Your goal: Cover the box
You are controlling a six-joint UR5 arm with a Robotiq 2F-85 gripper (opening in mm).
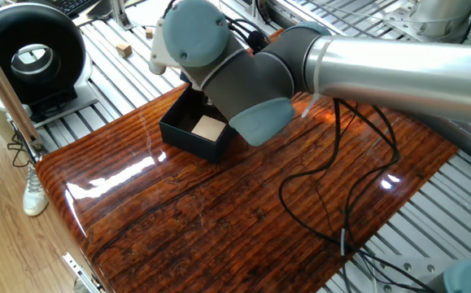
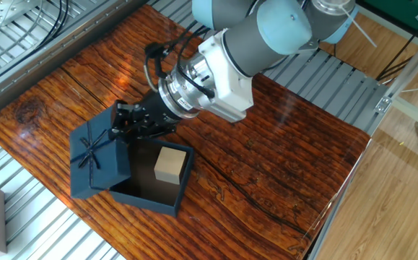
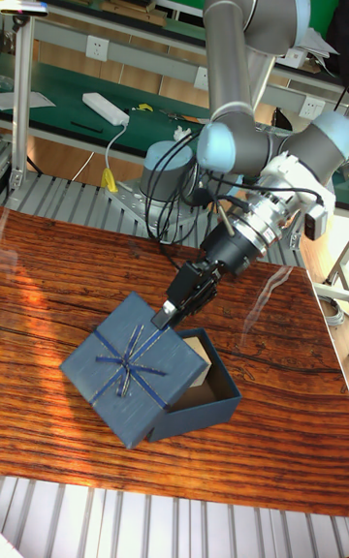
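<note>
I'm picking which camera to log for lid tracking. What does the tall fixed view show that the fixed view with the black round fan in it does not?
Unlike the fan view, the tall fixed view shows the navy lid with its bow, tilted over one side of the box, and the gripper whose fingers meet the lid's upper edge. Only the fan view shows the fan and a shoe on the floor; there the arm hides the lid and gripper. Both show the open box, the tan block inside it, and the wooden table.
</note>
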